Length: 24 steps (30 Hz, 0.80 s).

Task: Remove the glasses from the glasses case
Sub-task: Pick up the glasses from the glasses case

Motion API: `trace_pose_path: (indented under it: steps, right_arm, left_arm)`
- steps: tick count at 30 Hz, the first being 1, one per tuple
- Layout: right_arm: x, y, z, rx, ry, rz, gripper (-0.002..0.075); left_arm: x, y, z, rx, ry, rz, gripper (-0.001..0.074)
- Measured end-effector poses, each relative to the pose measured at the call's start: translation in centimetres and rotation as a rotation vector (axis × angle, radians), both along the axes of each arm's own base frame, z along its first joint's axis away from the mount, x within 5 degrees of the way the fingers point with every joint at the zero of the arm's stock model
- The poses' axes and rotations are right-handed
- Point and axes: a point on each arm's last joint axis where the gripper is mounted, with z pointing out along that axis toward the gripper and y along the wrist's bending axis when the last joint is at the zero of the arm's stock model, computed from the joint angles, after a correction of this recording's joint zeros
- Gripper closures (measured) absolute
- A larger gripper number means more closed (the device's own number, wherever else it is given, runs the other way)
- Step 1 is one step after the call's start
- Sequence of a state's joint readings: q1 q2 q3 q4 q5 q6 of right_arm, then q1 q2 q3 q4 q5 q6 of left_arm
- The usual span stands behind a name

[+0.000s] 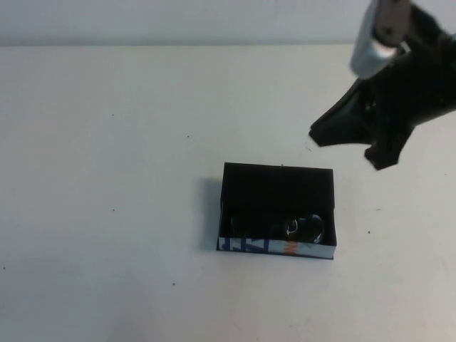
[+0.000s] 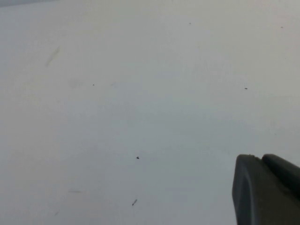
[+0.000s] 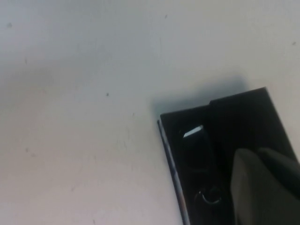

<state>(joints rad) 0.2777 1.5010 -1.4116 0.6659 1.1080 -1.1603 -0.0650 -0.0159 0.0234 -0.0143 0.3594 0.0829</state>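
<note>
Approach step: right pincer [image 1: 354, 146], fingers closed, hovers beyond the case [image 1: 276, 211]; next, descend onto the glasses [image 1: 305, 226]. Left pincer [image 2: 265, 190] is off aside; grip unclear.

The right arm's black, matte plastic gripper [image 1: 358, 146] forks into two tapering, pointed fingers, and its body broadens upward into a bulky black wrist housing. Above it sits a pale grey, rounded metal-looking cylinder [image 1: 376, 43] with a flat end plate. In the left wrist view, the left gripper [image 2: 267, 190] shows only as a dark grey, round-cornered, smooth finger block.
</note>
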Motion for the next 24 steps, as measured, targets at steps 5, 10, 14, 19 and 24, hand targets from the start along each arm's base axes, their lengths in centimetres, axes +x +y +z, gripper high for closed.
trace_pose_path:
  steps: [5,10,14,19,24]
  right_arm:
    - [2.6,3.3,-3.6,-0.198,0.049,0.121,0.0743]
    - [4.1,5.6,-6.5,-0.383,0.083,0.134,0.0743]
    - [4.4,7.2,-9.2,-0.473,0.117,0.173,0.0743]
    - [4.6,9.0,-11.6,-0.509,0.135,0.199,0.0741]
    - [5.2,10.0,-13.0,-0.496,0.119,0.173,0.0635]
  left_arm:
    - [0.0,0.0,0.0,0.0,0.0,0.0,0.0739]
    - [0.0,0.0,0.0,0.0,0.0,0.0,0.0739]
    - [0.0,0.0,0.0,0.0,0.0,0.0,0.0739]
    - [0.0,0.0,0.0,0.0,0.0,0.0,0.0739]
    - [0.0,0.0,0.0,0.0,0.0,0.0,0.0739]
